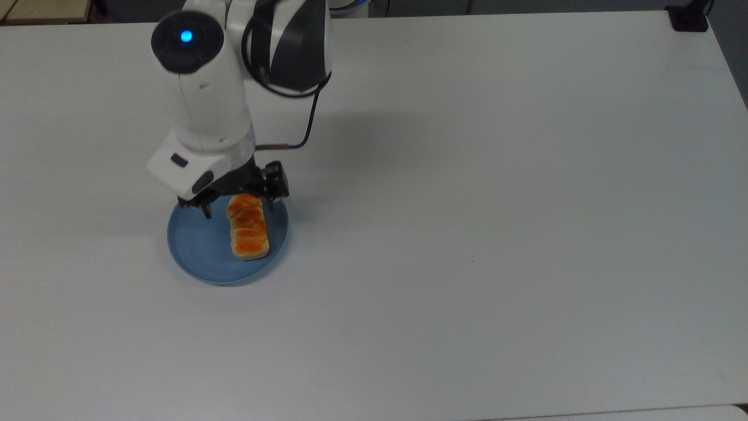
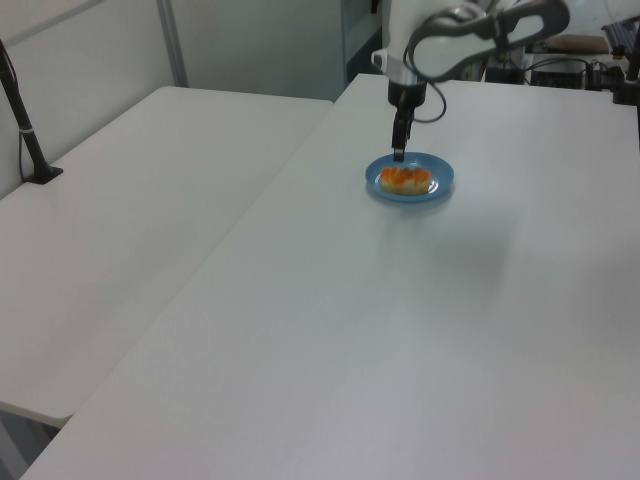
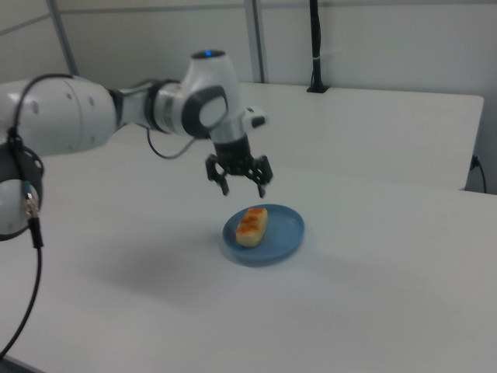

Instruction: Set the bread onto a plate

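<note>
A: Top view first. The bread (image 1: pixel 249 227) lies flat on the plate (image 1: pixel 198 251), toward the top view's right half, glazed lumps facing up.

B: And the gripper (image 1: pixel 236 207)? Fingers spread wide, one on each side of the loaf's far end, holding nothing.

A: Left view now. The bread (image 2: pixel 405 179) sits inside the plate (image 2: pixel 440 185) on the white table (image 2: pixel 400 330), the gripper (image 2: pixel 398 153) hanging above the plate's far rim.

B: Right view settles it. The gripper (image 3: pixel 242 188) hovers clear above, jaws apart, with open air between it and the bread (image 3: pixel 251 225).

A: The loaf rests on the right view's left part of the plate (image 3: pixel 283 233).
</note>
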Controlling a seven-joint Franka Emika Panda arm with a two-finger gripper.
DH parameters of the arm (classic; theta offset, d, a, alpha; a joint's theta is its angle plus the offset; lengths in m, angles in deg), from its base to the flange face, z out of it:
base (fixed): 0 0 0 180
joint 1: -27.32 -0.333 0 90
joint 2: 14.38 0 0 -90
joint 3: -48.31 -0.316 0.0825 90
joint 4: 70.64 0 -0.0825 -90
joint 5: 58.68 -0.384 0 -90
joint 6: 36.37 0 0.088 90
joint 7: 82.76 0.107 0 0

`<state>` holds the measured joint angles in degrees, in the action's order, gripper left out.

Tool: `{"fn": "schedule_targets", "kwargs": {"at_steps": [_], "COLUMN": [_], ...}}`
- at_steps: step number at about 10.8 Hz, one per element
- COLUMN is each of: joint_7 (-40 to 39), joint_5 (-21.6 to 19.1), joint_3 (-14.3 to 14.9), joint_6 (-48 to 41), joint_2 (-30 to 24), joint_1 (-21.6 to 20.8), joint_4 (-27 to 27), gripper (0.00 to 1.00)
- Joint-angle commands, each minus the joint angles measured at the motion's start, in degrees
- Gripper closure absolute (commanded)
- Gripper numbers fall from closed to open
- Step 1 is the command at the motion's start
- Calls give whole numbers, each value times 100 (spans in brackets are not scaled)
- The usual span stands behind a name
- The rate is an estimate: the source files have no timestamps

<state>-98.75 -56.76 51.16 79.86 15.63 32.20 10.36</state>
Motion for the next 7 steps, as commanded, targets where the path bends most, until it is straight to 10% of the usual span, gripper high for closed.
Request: {"fn": "schedule_targets", "kwargs": {"at_steps": [1, 7], "joint_7": [1077, 2013], "joint_5": [19, -25], "joint_3": [-30, 5], "joint_6": [-1177, -2886], "joint_2": [-1117, -2579], "joint_1": [-572, -1129], "joint_4": [179, 373], "gripper": [0, 0]}}
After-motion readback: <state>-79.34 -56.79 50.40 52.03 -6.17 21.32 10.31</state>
